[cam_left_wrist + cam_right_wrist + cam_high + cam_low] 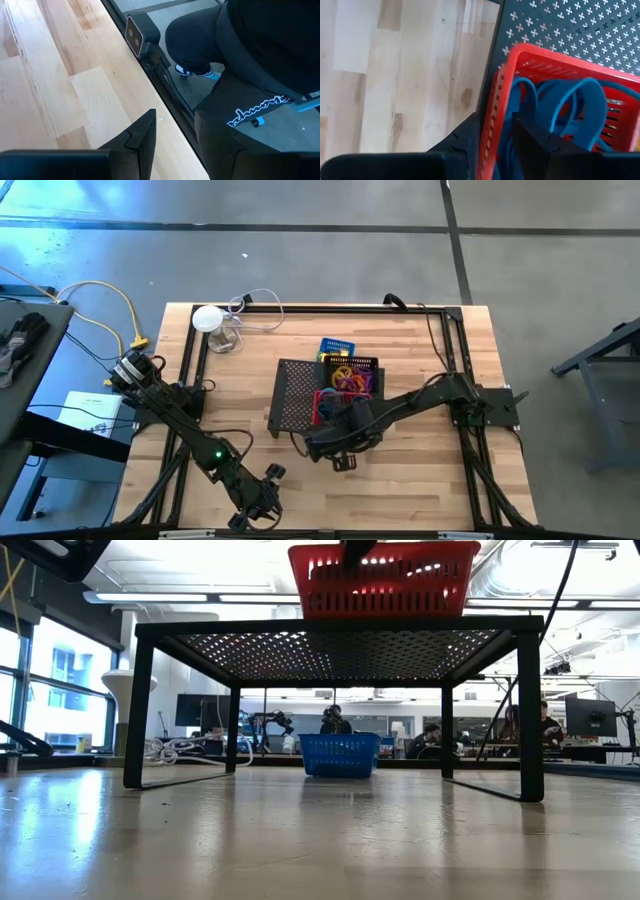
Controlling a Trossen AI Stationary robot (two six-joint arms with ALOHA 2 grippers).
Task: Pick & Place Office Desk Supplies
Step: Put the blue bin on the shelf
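Overhead and tabletop-level views, both on the black mesh stand.

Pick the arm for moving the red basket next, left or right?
Right. The right gripper straddles the red basket wall atop the black mesh stand, blue rubber bands inside. The left gripper sits at the table's near edge, far away.

The table is seen as pale, smooth wood; the stand as matt perforated metal; the red basket as glossy plastic
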